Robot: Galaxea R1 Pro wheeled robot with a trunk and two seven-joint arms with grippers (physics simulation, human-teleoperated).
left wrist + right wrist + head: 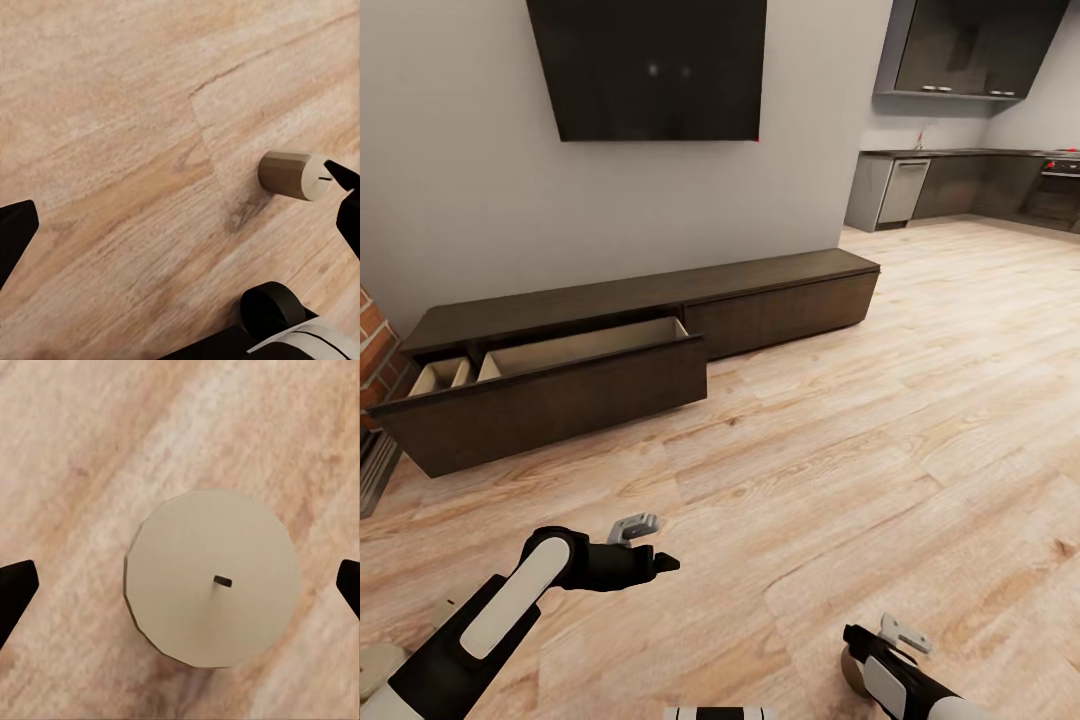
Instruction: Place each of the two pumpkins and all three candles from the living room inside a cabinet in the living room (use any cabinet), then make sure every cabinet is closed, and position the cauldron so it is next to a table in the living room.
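From the head camera I see my left gripper point(643, 545) hanging over bare plank floor point(880, 420), and I cannot judge its finger spread from here. Ahead of it and slightly to its left, well apart, the long dark cabinet point(780, 300) runs along the grey wall. Its large drawer point(550, 395) nearest that claw is pulled out, pale tan inside. Above the cabinet hangs the black TV point(650, 65), and a strip of brick fireplace point(375, 350) shows past the cabinet's far left end. My right gripper point(895, 645) sits low beside my base, directly over a tan candle point(852, 670) of which I catch only an edge. The kitchen point(980, 170) lies far ahead of the right claw.

From the left wrist camera, the left claw's dark fingertips point(15, 232) sit at opposite edges of the frame, spread wide with floor and the candle showing between them. The upright candle point(294, 174) shows with the right arm's dark parts around it.

From the right wrist camera, the right claw's black fingertips point(15, 589) are also spread wide. The candle point(212, 577) stands centred between them, its round top and short dark wick facing the camera, touching neither finger.
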